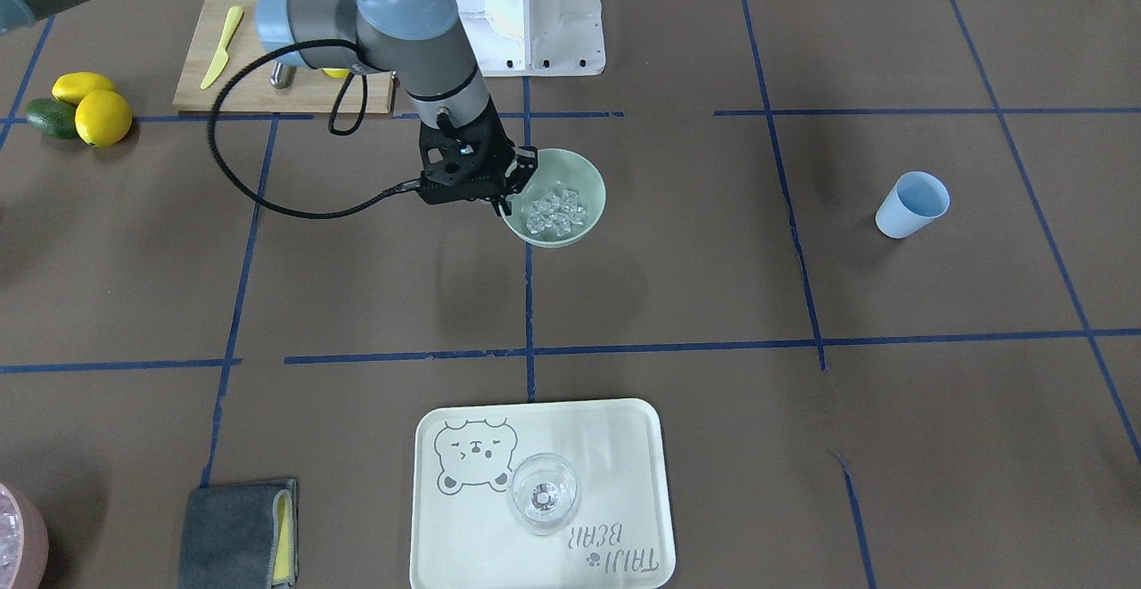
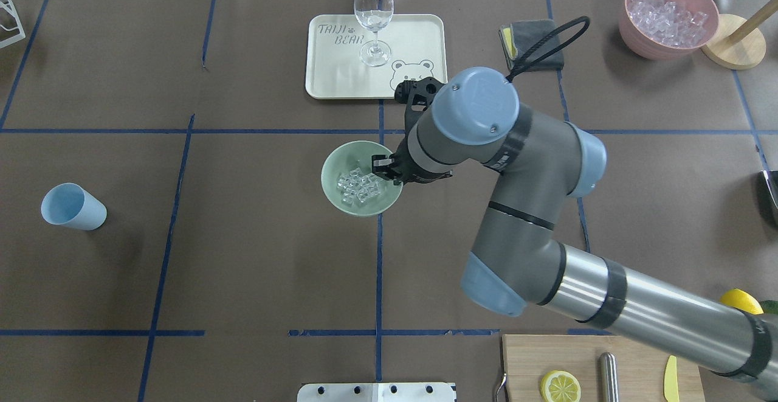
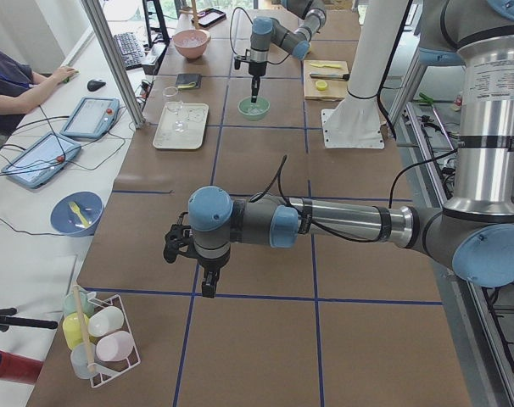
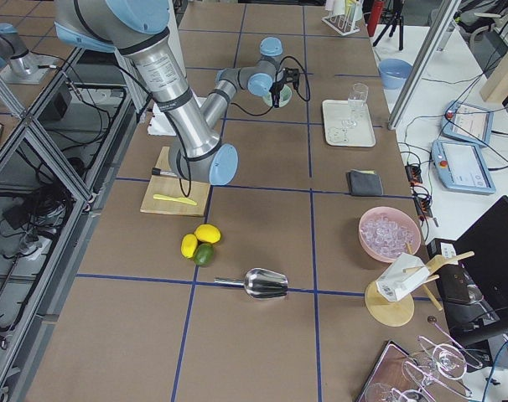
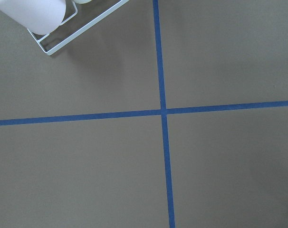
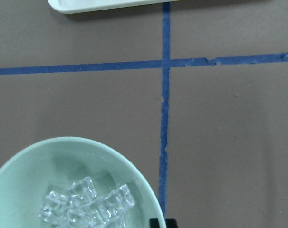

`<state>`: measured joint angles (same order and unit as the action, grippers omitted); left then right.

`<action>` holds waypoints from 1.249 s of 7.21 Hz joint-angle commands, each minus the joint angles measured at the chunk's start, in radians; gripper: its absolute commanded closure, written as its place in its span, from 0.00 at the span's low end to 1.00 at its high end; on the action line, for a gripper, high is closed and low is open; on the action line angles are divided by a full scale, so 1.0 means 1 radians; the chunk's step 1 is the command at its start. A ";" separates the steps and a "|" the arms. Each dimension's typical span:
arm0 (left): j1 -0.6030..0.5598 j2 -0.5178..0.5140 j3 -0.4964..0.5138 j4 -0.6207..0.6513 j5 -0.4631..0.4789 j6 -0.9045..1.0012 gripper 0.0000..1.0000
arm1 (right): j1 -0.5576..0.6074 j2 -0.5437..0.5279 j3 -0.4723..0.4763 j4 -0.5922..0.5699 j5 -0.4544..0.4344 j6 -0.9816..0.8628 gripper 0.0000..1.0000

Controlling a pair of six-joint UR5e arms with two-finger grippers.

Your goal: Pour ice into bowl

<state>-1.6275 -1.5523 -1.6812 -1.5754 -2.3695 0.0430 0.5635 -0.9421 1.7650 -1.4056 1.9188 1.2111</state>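
Ice (image 1: pixel 554 212) lies heaped in the mint-green bowl (image 1: pixel 586 170) in the front-facing view. The right claw (image 1: pixel 514 184) hangs at the bowl's rim, and a blue cup (image 1: pixel 911 206) stands upright on the desk (image 1: pixel 713 286), well apart and seemingly empty. From overhead, one finger reaches over the rim above the cubes, and the wrist hides the rest. From the desk's left end, the left claw (image 3: pixel 208 287) hovers far from the bowl, and I cannot tell whether it is spread or pressed together. The right wrist view puts the rim right at the fingertips, and that claw is pinching the rim. On this showing the pouring looks done. The next move would call for keeping the right claw closed on the rim and carrying the bowl away without spilling the ice.
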 commanded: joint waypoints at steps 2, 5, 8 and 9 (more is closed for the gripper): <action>0.002 0.000 -0.002 -0.002 0.000 0.000 0.00 | 0.146 -0.235 0.152 0.008 0.121 -0.218 1.00; 0.003 0.000 0.003 -0.008 0.001 0.002 0.00 | 0.350 -0.435 0.152 0.010 0.288 -0.538 1.00; 0.003 0.000 0.000 -0.006 0.000 0.002 0.00 | 0.482 -0.665 0.128 0.119 0.356 -0.729 1.00; 0.003 0.000 0.000 -0.008 0.000 0.002 0.00 | 0.484 -0.678 0.075 0.205 0.358 -0.725 1.00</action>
<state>-1.6245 -1.5524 -1.6809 -1.5822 -2.3699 0.0445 1.0326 -1.5754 1.8869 -1.2925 2.2695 0.4967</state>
